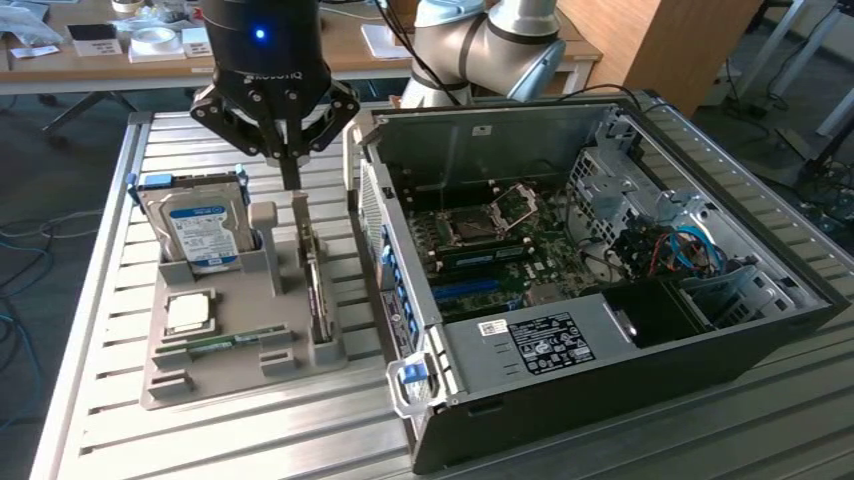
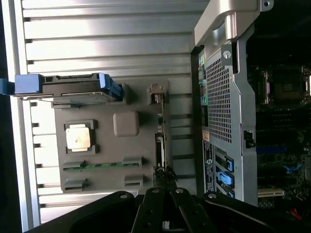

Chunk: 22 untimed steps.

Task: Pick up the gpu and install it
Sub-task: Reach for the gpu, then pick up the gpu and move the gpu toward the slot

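Slatted metal tabletop (image 1: 80, 400) carries a grey parts tray (image 1: 227, 378) at the exterior view's left, with a hard drive (image 1: 200, 232) upright in it. At the tray's right edge the gpu (image 1: 315, 285) stands on edge in its slot. The gripper (image 1: 290, 184) is pinched nearly closed, empty, above the card's top edge. I'd judge the pick-up is still to come; lifting calls for a straight upward pull. Rightmost sits the open computer case (image 1: 601, 395).

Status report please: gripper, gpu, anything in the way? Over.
Gripper shut, empty, above thin green gpu card with silver bracket. Card standing on edge in grey plastic holder, not yet lifted. Beside it open black computer case; path up free.
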Tool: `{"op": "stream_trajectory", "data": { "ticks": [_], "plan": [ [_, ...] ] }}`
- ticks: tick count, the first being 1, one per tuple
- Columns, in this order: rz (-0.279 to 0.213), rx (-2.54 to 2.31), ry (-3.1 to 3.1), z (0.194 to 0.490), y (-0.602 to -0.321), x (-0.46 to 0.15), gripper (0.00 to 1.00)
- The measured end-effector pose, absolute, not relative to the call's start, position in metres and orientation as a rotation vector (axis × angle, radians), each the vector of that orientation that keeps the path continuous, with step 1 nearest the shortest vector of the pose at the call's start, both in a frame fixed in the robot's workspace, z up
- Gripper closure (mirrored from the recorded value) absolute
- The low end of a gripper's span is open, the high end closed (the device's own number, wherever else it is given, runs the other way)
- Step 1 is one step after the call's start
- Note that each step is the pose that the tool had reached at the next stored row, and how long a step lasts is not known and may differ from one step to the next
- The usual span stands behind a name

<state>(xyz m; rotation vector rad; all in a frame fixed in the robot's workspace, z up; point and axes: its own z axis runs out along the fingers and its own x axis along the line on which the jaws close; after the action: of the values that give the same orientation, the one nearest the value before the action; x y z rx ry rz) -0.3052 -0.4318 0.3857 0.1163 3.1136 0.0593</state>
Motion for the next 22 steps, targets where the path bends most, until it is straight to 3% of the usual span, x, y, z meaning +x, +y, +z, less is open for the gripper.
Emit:
{"op": "stream_trajectory", "data": {
  "ticks": [22],
  "plan": [
    [0.059, 0.116, 3.114, 0.3839, -0.4346, -0.3059, 0.89]
  ]
}}
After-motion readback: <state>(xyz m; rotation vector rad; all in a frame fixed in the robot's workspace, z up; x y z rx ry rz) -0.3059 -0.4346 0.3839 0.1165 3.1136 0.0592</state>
